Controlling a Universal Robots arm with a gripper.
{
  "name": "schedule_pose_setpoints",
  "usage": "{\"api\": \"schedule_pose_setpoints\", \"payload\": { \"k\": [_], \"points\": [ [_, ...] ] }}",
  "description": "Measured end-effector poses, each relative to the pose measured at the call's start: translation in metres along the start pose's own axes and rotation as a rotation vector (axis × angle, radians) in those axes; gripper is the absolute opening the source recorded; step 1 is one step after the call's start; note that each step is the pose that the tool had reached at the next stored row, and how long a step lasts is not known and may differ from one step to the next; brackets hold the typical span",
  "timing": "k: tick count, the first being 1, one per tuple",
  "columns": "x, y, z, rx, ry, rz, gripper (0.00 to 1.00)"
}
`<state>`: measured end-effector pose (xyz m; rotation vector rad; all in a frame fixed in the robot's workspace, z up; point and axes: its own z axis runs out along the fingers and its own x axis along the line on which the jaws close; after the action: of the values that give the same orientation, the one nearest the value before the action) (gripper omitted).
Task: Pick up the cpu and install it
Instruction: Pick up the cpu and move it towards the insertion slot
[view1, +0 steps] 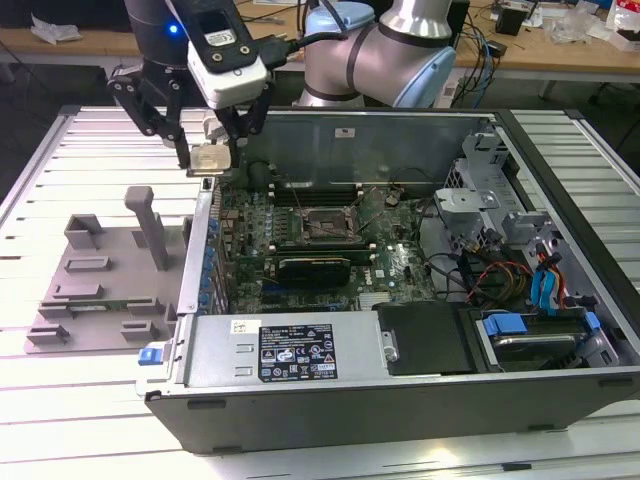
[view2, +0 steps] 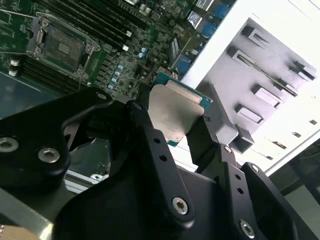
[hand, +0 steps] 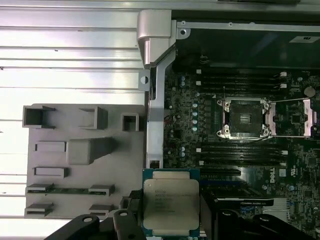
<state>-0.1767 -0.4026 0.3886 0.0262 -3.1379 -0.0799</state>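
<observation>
My gripper (view1: 212, 158) is shut on the cpu (view1: 213, 159), a flat square chip with a shiny silver top. It hangs in the air over the far-left corner of the open computer case (view1: 400, 380). In the second wrist view the cpu (view2: 175, 112) sits clamped between the black fingers (view2: 142, 117). In the first wrist view the cpu (hand: 171, 202) is level, silver face toward the camera. The motherboard socket (view1: 325, 222) lies open in the middle of the board, to the exterior view's right of the chip; it also shows as the socket (hand: 245, 119) and socket (view2: 62, 47).
A grey plastic tray (view1: 100, 285) with raised blocks and an upright post lies on the slatted table on the exterior view's left of the case. Cables, a drive cage and blue latches crowd the case's right side. The case's metal wall (hand: 152, 100) stands between tray and motherboard.
</observation>
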Motion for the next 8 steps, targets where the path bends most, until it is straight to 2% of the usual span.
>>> {"api": "schedule_pose_setpoints", "payload": {
  "k": [5,7,8],
  "points": [
    [-0.012,-0.0002,0.0,0.0,0.0,0.0,0.55],
    [-0.0226,-0.0004,0.0,0.0,-0.0001,0.0,0.55],
    [-0.0257,-0.0004,0.0,-0.0001,-0.0001,0.0,0.55]
  ]
}}
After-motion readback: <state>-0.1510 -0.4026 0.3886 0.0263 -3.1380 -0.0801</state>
